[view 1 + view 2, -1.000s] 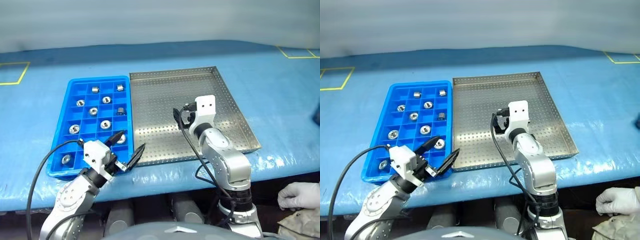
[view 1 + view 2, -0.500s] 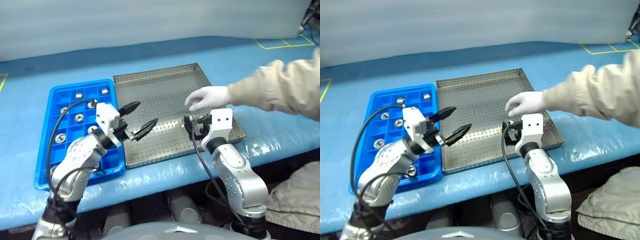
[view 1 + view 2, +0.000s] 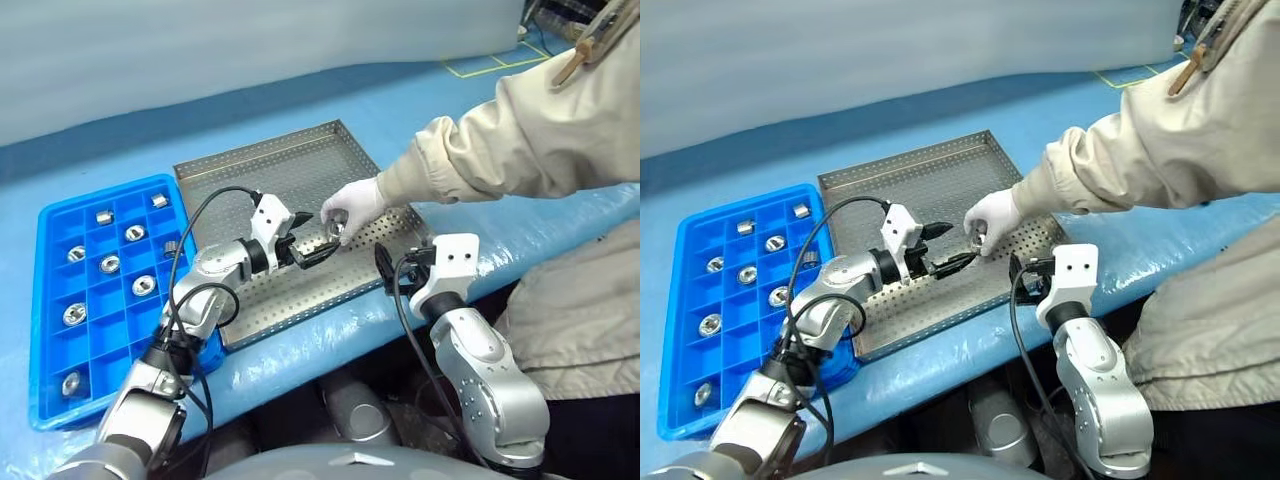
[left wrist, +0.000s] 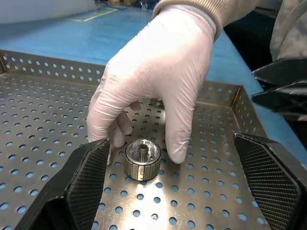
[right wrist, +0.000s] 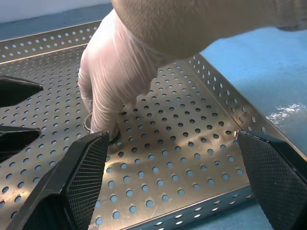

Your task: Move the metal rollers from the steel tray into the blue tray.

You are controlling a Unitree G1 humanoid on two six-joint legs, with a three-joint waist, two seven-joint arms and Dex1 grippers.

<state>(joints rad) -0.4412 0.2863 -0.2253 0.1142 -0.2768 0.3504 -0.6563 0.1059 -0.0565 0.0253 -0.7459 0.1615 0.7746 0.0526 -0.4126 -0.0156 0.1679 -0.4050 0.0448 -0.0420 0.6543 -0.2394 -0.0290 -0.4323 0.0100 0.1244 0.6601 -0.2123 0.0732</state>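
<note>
The right end effector (image 3: 392,268) is hovering nearest the viewer, at the near right corner of the steel tray (image 3: 300,170), its two black textured fingers spread wide and gripping nothing. The left end effector (image 3: 948,247) is reaching out over the middle of the steel tray, its pointed black fingers also spread wide and empty, aimed toward a person's gloved hand (image 4: 153,72).

That hand, in a thin white glove, is open around one metal roller (image 4: 142,159) that is sitting on the tray floor. The roller is a short, shiny silver cylinder with a ribbed side; it is standing on its flat end, its axis upright and its central hole facing up. A beige sleeve (image 3: 520,130) is stretching in from the right.

The steel tray is a shallow square of grey sheet metal, evenly perforated with round holes, with low raised rims. Touching its left edge, the blue tray (image 3: 50,380) is lying on the blue-covered desk (image 3: 100,160): glossy plastic, gridded into small square compartments. Several more metal rollers (image 3: 110,264) are resting singly in its compartments, most showing their ring-shaped ends upward.
</note>
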